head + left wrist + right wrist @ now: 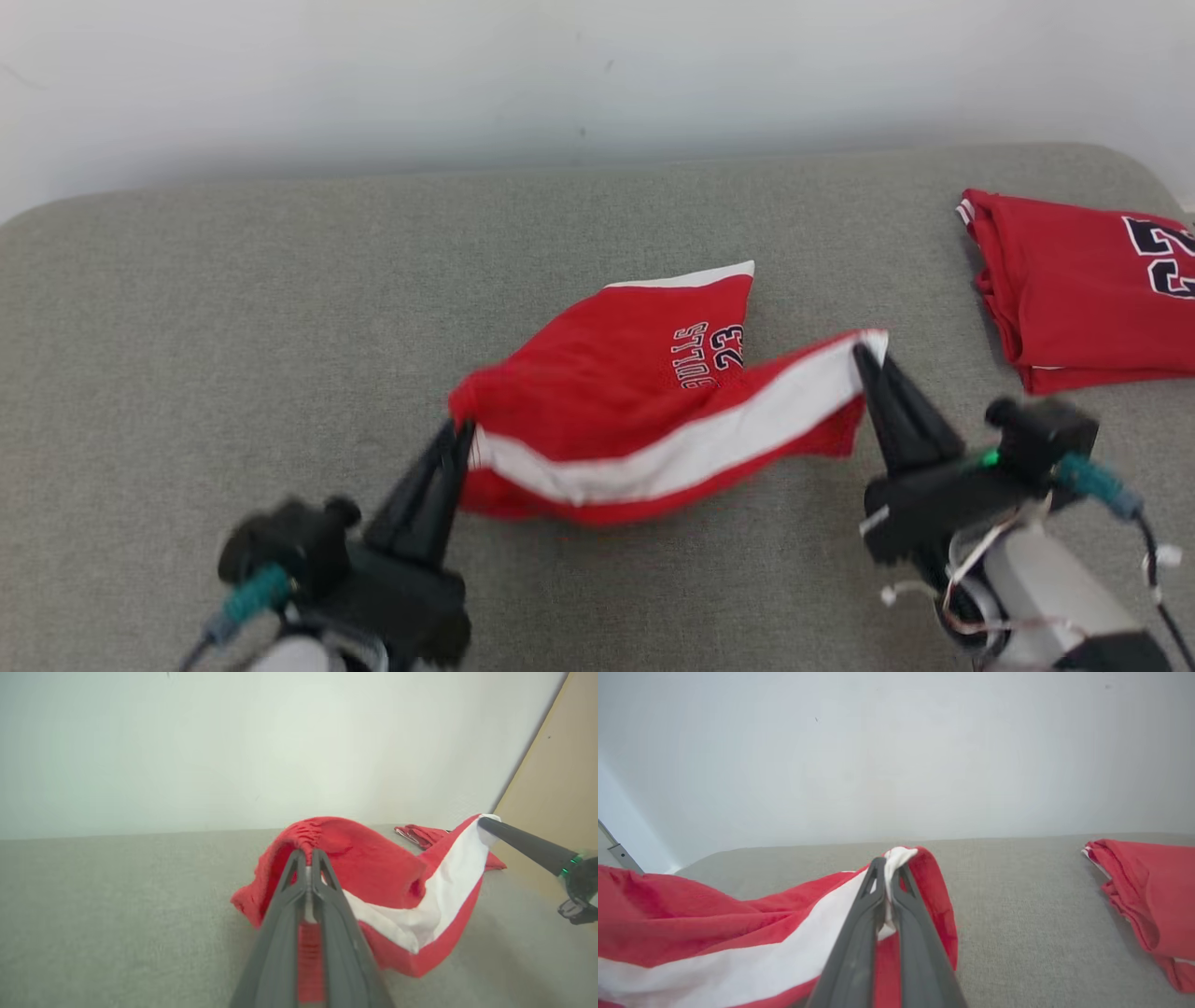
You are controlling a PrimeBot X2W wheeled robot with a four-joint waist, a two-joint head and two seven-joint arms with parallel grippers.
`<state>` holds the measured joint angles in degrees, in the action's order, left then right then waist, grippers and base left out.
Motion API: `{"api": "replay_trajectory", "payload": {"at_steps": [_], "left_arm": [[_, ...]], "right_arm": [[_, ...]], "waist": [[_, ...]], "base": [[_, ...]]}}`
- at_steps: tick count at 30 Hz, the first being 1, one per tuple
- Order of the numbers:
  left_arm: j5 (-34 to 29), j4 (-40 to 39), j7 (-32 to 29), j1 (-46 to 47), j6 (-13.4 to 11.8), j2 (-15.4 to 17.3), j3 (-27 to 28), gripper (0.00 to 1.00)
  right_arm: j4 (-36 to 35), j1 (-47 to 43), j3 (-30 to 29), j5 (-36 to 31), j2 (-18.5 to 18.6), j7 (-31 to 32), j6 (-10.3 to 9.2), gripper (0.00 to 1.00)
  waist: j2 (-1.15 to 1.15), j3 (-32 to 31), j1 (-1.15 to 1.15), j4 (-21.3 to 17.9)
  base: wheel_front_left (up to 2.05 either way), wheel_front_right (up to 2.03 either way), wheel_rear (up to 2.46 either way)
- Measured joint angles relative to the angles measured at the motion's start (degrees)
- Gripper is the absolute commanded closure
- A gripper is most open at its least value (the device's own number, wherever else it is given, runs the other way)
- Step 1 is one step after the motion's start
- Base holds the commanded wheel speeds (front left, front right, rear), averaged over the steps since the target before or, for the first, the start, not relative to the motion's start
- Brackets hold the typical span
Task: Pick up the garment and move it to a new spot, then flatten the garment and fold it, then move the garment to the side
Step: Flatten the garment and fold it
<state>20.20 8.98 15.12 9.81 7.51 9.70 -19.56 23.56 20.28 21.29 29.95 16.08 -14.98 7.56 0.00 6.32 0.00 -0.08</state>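
The garment (616, 373) is a pair of red shorts with a white side stripe and the number 23, partly lifted off the grey surface at mid-picture. My left gripper (459, 437) is shut on its gathered waistband at the near left; the left wrist view shows the red cloth (373, 868) pinched between the fingers of that gripper (308, 855). My right gripper (864, 357) is shut on the white-striped corner at the right, and the right wrist view has this gripper (888, 868) clamped on the stripe of the garment (714, 924). The stripe sags between both grippers.
A folded red jersey (1088, 289) with a dark number lies at the far right of the grey cushioned surface (233, 308); it shows too as a red pile (1148, 896) in the right wrist view. A white wall stands behind. A tan panel (560, 788) rises beyond the surface's right end.
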Motion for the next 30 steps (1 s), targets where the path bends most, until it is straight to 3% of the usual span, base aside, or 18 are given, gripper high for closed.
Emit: {"api": "replay_trajectory", "payload": {"at_steps": [5, 10, 19, 23, 30], "left_arm": [[4.56, -0.54, -2.87, 13.65, 0.0, 4.03, -1.57, 1.0], [11.61, 2.25, -8.13, 32.64, 0.0, 6.34, -1.57, 1.0], [19.39, 13.9, -13.36, 67.11, 0.0, 5.84, -1.13, 1.0], [21.64, 21.79, -12.62, 81.0, 0.0, 5.46, -1.97, 1.0], [23.19, 30.16, -11.26, 93.29, 0.0, 5.23, -6.13, 1.0]], "right_arm": [[-2.2, 9.28, 1.38, 3.14, 1.89, 0.44, 0.0, 1.0], [-1.85, 23.99, -0.27, 8.7, 3.0, 3.65, 0.0, 1.0], [7.84, 54.72, -5.99, 15.68, 3.07, 12.45, -0.01, 1.0], [15.24, 68.86, -6.25, 12.68, 3.47, 13.4, -0.01, 1.0], [23.72, 79.89, -3.94, 9.77, 2.64, 11.85, -0.01, 1.0]], "waist": [[0.0, 1.64, 0.0, -0.42], [0.0, 5.29, 0.0, -0.69], [0.01, 15.99, 0.02, -0.91], [0.01, 22.12, 0.03, -0.84], [0.02, 28.76, 0.03, -0.95]], "base": [[0.0, 0.0, 0.0], [0.0, 0.0, 0.0], [0.0, 0.0, 0.0], [0.0, 0.0, 0.0], [0.0, 0.0, 0.0]]}}
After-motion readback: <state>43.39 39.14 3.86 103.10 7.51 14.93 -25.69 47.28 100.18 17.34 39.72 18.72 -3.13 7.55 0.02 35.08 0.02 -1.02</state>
